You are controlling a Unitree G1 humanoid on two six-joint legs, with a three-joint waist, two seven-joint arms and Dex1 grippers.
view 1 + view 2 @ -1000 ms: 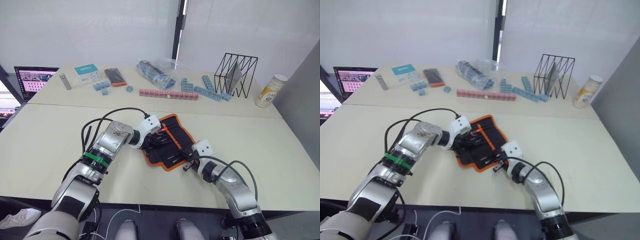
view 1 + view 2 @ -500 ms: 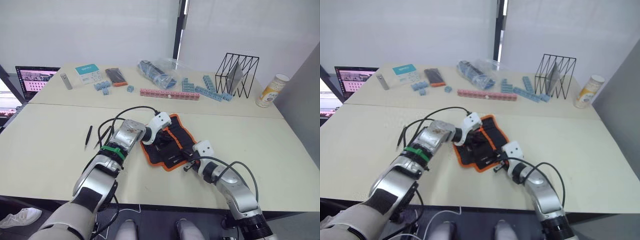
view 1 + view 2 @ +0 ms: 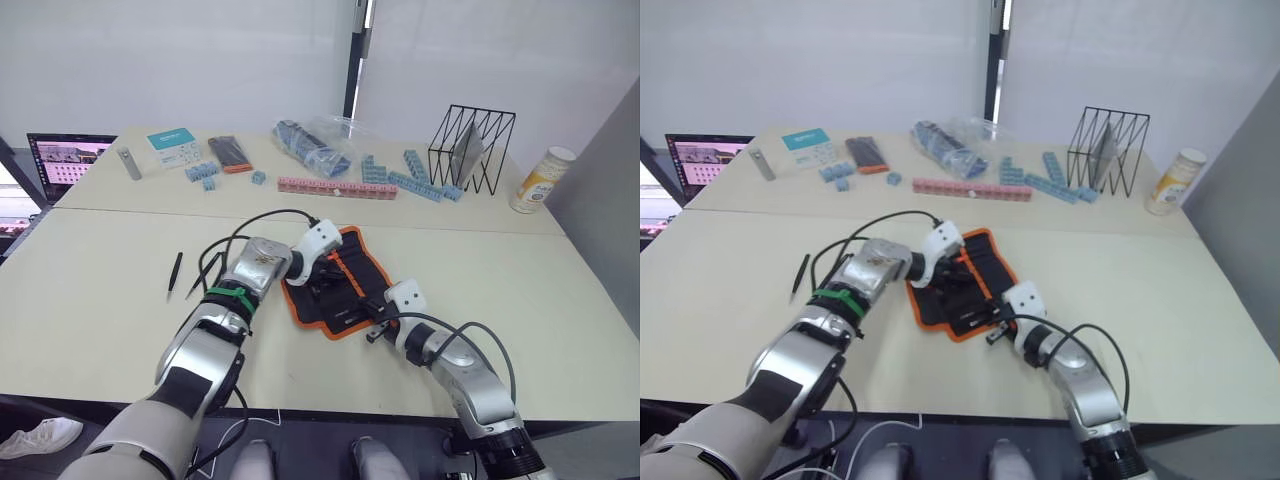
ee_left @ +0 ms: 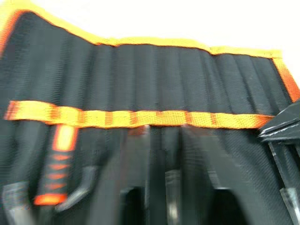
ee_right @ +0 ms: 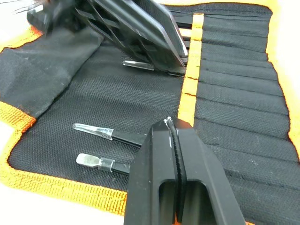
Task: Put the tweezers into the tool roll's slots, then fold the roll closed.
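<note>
The tool roll [image 3: 362, 272] lies open on the near table, black with orange edging and an orange strap [image 4: 140, 118] across its slots [image 4: 154, 75]. My left gripper [image 3: 325, 284] is low over the roll's middle, partly open. My right gripper [image 5: 171, 127] is shut at the roll's near right edge, tips just above the fabric by the strap, with nothing seen between its fingers. Two capped tweezers [image 5: 96, 132] sit in slots beside it. Two loose tweezers [image 3: 176, 272] lie on the table left of my left arm.
On the far table are a laptop [image 3: 68, 160], a grey bar [image 3: 130, 162], a card [image 3: 172, 147], a ribbed pack [image 3: 231, 153], blue blocks [image 3: 420, 180], a pink strip [image 3: 337, 187], a plastic bag [image 3: 315, 143], a wire rack [image 3: 470, 150] and a can [image 3: 541, 181].
My left forearm swung towards the roll, uncovering the loose tweezers on the table. The left gripper moved slightly farther across the roll. The right gripper stayed put.
</note>
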